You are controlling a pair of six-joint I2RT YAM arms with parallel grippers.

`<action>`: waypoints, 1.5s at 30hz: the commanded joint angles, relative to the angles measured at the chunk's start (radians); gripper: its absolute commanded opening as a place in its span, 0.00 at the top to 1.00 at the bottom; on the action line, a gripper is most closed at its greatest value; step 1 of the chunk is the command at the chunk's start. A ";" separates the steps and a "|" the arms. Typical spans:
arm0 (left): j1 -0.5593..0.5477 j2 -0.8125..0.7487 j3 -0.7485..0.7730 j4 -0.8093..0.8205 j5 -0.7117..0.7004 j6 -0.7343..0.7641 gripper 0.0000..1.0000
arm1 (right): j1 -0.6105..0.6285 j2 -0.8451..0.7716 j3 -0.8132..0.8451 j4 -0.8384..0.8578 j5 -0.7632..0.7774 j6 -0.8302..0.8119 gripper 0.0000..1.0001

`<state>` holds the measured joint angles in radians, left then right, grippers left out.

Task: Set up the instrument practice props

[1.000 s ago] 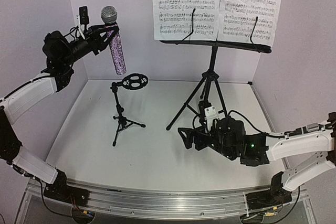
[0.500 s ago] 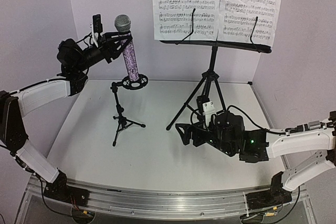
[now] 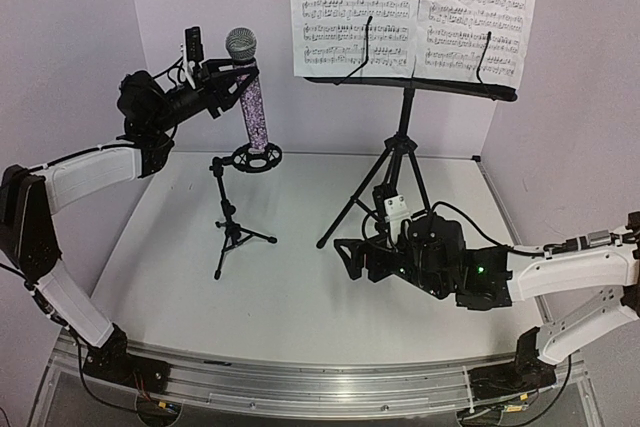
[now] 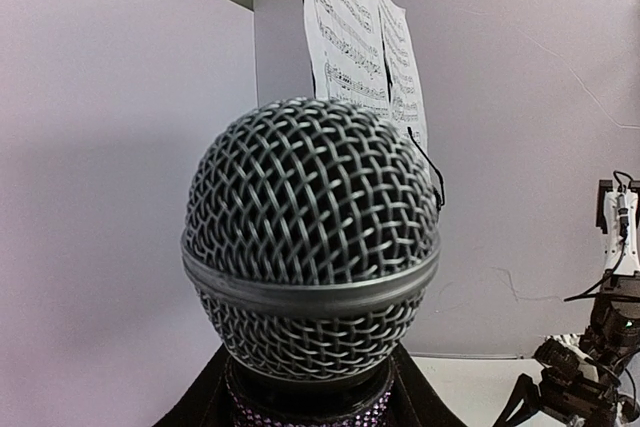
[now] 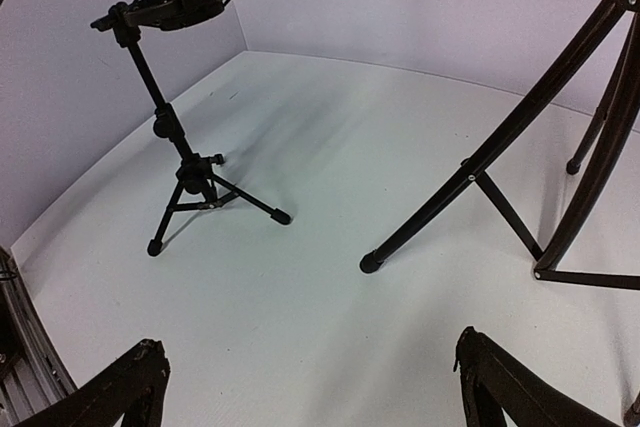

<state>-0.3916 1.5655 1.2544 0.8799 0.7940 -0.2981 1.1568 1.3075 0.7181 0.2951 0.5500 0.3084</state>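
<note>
My left gripper [image 3: 236, 85] is shut on the glittery purple microphone [image 3: 254, 112] just below its silver mesh head [image 3: 241, 44]. It holds the microphone nearly upright. The microphone's lower end sits at the ring holder [image 3: 257, 157] of the small black mic stand [image 3: 231, 219]. The mesh head [image 4: 310, 247] fills the left wrist view, with my dark fingers [image 4: 205, 405] beside it. The tall music stand [image 3: 404, 132] carries two sheet-music pages [image 3: 352, 7] on its tray [image 3: 440, 87]. My right gripper [image 3: 350, 257] is open and empty, low over the table, and in its own view [image 5: 320, 387] it faces the mic stand [image 5: 185, 177].
The music stand's tripod legs [image 5: 480, 187] spread on the white table just ahead of my right gripper. Lilac walls close the back and both sides. A metal rail [image 3: 320, 382] runs along the near edge.
My left arm has carried the microphone right and down, from tilted high at the left to nearly upright over the ring holder. My right gripper has edged slightly left.
</note>
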 commanded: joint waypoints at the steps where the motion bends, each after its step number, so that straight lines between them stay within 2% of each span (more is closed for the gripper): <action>1: 0.004 0.008 0.093 0.026 0.009 0.034 1.00 | 0.002 -0.002 0.036 0.006 -0.015 0.006 0.02; 16: 0.006 -0.021 0.067 -0.142 0.058 0.046 1.00 | 0.001 -0.001 0.033 -0.005 -0.019 0.015 0.02; 23: 0.007 -0.026 0.120 -0.242 0.100 0.044 1.00 | 0.002 -0.003 0.035 -0.021 -0.020 0.018 0.02; 33: 0.007 -0.042 0.145 -0.306 0.121 0.041 1.00 | 0.002 -0.005 0.035 -0.024 -0.016 0.018 0.02; 41: 0.009 -0.019 0.125 -0.275 0.112 0.015 1.00 | 0.001 -0.019 0.026 -0.027 -0.009 0.024 0.02; 45: 0.017 -0.007 0.038 -0.116 0.121 -0.013 1.00 | 0.001 -0.018 0.026 -0.030 -0.009 0.027 0.02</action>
<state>-0.3877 1.5700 1.3455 0.5995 0.8962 -0.2734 1.1572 1.3075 0.7181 0.2648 0.5346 0.3196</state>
